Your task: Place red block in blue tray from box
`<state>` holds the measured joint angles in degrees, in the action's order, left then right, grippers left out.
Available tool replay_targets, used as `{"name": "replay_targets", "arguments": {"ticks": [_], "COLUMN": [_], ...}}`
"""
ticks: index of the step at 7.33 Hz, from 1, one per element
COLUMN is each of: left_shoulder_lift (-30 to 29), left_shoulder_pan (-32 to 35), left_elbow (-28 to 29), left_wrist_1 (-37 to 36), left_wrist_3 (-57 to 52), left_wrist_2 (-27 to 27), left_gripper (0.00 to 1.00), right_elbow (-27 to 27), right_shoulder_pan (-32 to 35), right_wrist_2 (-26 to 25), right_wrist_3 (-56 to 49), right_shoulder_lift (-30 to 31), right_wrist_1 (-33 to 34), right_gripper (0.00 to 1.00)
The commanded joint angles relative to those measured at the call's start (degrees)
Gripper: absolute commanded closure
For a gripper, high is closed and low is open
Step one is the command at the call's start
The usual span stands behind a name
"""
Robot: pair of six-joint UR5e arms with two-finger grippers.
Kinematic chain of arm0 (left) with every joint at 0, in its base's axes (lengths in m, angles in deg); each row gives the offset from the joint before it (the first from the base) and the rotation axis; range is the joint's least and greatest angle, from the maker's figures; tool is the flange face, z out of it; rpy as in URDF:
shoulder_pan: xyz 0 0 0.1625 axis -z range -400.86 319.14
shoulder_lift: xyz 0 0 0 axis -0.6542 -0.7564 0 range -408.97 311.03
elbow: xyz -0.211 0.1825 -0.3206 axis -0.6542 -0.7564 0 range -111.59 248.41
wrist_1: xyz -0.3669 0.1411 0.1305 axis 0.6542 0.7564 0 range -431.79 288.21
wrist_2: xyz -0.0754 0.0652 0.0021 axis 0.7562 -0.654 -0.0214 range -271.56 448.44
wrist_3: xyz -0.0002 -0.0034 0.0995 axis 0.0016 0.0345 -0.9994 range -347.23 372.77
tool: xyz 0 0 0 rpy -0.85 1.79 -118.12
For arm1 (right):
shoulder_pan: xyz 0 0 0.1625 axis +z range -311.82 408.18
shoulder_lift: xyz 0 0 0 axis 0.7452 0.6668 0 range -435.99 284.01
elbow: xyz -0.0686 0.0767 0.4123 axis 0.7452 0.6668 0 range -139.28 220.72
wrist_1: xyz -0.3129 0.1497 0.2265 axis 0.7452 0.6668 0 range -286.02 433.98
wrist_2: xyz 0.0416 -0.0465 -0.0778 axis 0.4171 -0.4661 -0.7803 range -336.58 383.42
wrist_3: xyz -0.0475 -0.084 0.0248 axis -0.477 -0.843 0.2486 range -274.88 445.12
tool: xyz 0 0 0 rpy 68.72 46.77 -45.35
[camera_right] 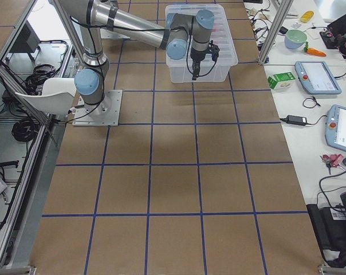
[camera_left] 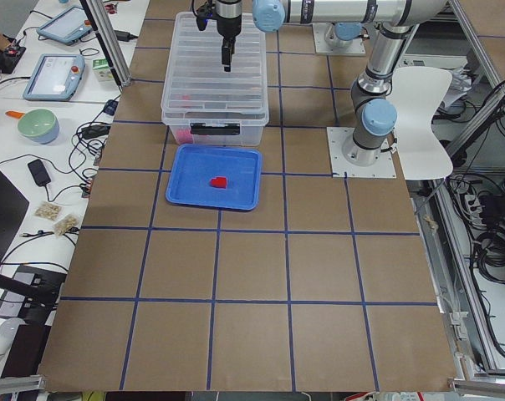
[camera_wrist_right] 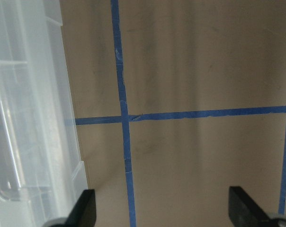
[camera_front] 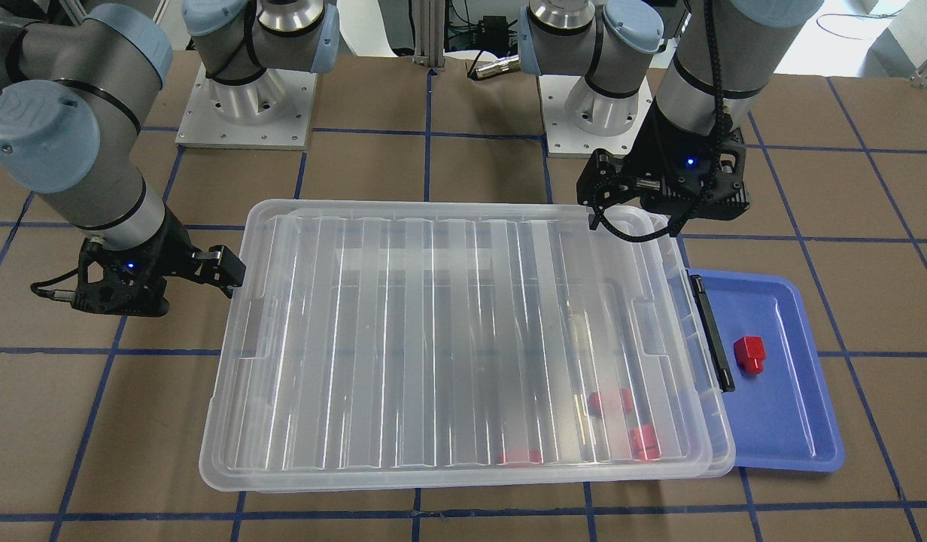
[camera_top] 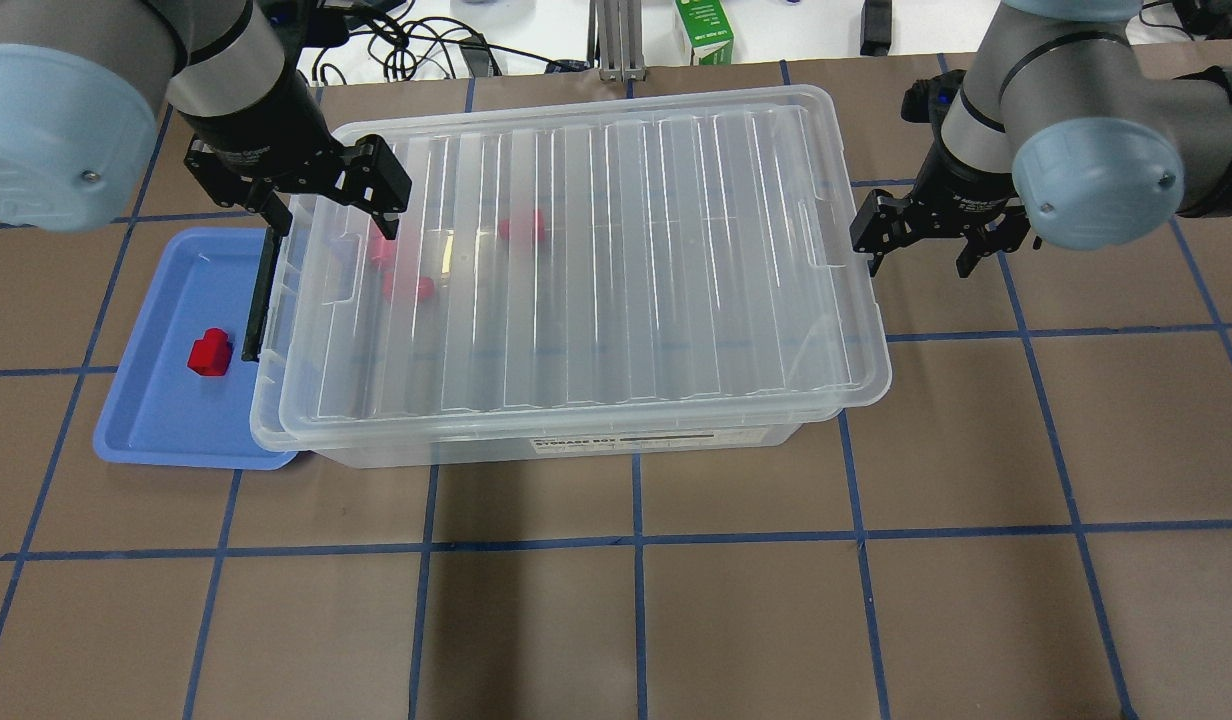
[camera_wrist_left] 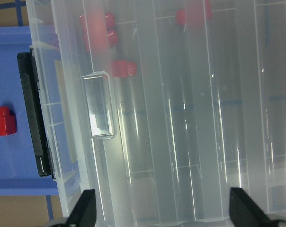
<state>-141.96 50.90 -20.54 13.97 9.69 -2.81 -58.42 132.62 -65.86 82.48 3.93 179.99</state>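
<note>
The red block (camera_top: 210,352) lies in the blue tray (camera_top: 156,425), just outside the left end effector (camera_top: 328,212), which hangs wide open and empty over the lidded box (camera_top: 616,270). The right end effector (camera_top: 921,250) hovers spread and empty over the bench (camera_top: 676,600), beside the box's other end.

A: What can't be read in the box (camera_top: 566,450)?
B: Through its ribbed lid (camera_front: 433,339) the red blocks (camera_top: 521,228), toward the overhead view's 10 o'clock, are pink smears; you cannot count them.
A: And the blue tray (camera_top: 156,420)?
B: Its 3 o'clock edge sits under the lid's rim. Each wrist view cuts the left gripper (camera_wrist_left: 162,201) and right gripper (camera_wrist_right: 162,201) to finger stubs at 5 and 7 o'clock.
</note>
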Motion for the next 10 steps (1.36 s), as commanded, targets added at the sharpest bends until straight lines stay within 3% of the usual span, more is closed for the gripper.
{"name": "replay_targets", "arguments": {"ticks": [1,4,6,10], "left_shoulder_lift": [0.0,0.08,0.26,0.44], "left_shoulder_pan": [2.01,1.84,1.84,1.14], "left_elbow": [0.09,0.36,0.27,0.36], "left_wrist_1": [0.02,-0.15,0.02,-0.06], "left_wrist_3": [2.02,2.02,2.02,2.02], "left_wrist_2": [-0.59,-0.77,-0.77,0.11], "left_gripper": [0.0,0.0,0.0,0.0], "right_elbow": [0.7,1.85,1.06,-0.88], "right_shoulder_pan": [-0.07,-0.15,-0.07,1.77], "right_wrist_2": [-0.11,-0.19,-0.81,-0.38], "right_wrist_3": [0.0,0.0,5.05,6.42], "right_shoulder_lift": [1.2,8.3,14.89,19.39], "right_wrist_1": [-2.19,-5.01,-11.83,-11.96], "right_gripper": [0.0,0.0,0.0,0.0]}}
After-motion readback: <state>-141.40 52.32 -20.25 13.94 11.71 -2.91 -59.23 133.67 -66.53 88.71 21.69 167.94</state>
